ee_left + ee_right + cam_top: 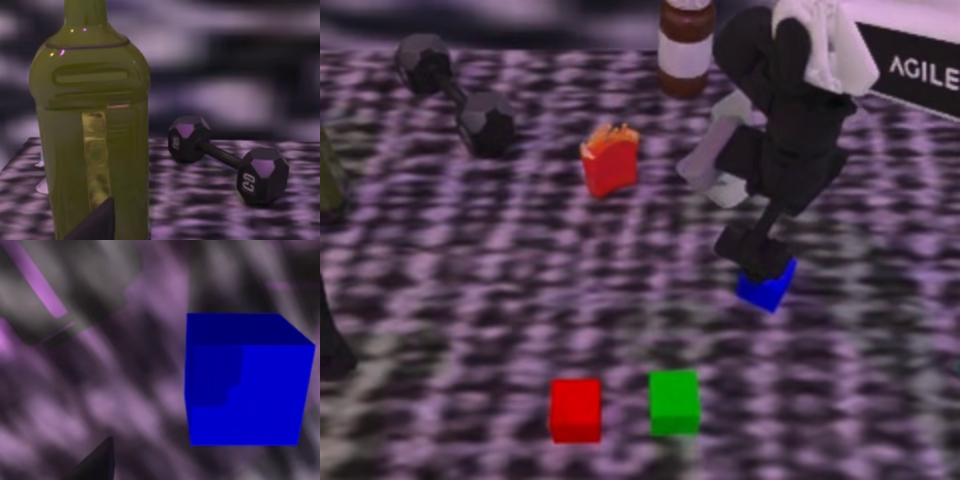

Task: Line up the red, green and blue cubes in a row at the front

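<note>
The red cube (pixel 576 408) and the green cube (pixel 674 402) sit side by side near the table's front edge with a small gap between them. Farther back and to the right lies the blue cube (pixel 767 286). My right gripper (pixel 757 252) hangs just above its rear edge, open and holding nothing. The right wrist view shows the blue cube (pixel 247 380) large and close, off to one side of a single dark fingertip (pixel 102 460) and not touching it. My left arm (pixel 328 345) stays parked at the table's left edge.
A red carton with a jagged orange top (pixel 610 160) stands behind the middle. A black dumbbell (pixel 455 95) lies at the back left. A brown jar (pixel 686 45) is at the back. An olive bottle (pixel 90 125) stands close to my left gripper.
</note>
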Controlling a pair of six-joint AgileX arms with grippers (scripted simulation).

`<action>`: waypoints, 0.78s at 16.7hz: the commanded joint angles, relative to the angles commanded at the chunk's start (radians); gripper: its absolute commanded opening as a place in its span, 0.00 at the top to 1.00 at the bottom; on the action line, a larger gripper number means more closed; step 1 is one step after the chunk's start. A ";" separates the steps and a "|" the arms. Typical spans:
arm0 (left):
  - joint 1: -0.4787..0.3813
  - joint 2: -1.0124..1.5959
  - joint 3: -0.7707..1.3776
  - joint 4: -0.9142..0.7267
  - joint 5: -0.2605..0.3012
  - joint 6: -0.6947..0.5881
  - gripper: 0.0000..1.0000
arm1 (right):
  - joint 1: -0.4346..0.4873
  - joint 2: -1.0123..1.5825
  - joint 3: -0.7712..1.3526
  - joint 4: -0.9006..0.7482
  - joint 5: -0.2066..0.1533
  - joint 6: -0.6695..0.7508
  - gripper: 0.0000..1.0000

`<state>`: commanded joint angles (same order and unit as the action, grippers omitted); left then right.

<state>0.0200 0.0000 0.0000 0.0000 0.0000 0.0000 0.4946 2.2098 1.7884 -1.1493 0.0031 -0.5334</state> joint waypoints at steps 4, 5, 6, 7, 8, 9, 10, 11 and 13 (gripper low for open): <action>0.000 0.000 0.000 0.000 0.000 0.000 0.00 | -0.002 0.013 -0.033 0.043 0.000 -0.001 0.00; 0.000 0.000 0.000 0.000 0.000 0.000 0.00 | -0.001 0.026 -0.053 0.077 0.000 0.000 0.00; 0.000 0.000 0.000 0.000 0.000 0.000 0.00 | -0.001 0.041 -0.076 0.119 0.000 0.000 0.00; 0.000 0.000 0.000 0.000 0.000 0.000 0.00 | -0.001 0.057 -0.100 0.164 0.001 0.001 0.00; 0.000 0.000 0.000 0.000 0.000 0.000 0.00 | 0.000 0.071 -0.123 0.204 0.001 0.002 0.00; 0.000 0.000 0.000 0.000 0.000 0.000 0.00 | 0.000 0.084 -0.143 0.234 0.001 0.002 0.00; 0.000 0.000 0.000 0.000 0.000 0.000 0.00 | 0.001 0.095 -0.156 0.254 0.001 0.002 0.00; 0.000 0.000 0.000 0.000 0.000 0.000 0.00 | 0.001 0.100 -0.162 0.262 0.001 0.002 0.00; 0.000 0.000 0.000 0.000 0.000 0.000 0.00 | 0.001 0.101 -0.162 0.263 0.001 0.002 0.00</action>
<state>0.0200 0.0000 0.0000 0.0000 0.0000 0.0000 0.4959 2.3104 1.6261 -0.8865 0.0041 -0.5309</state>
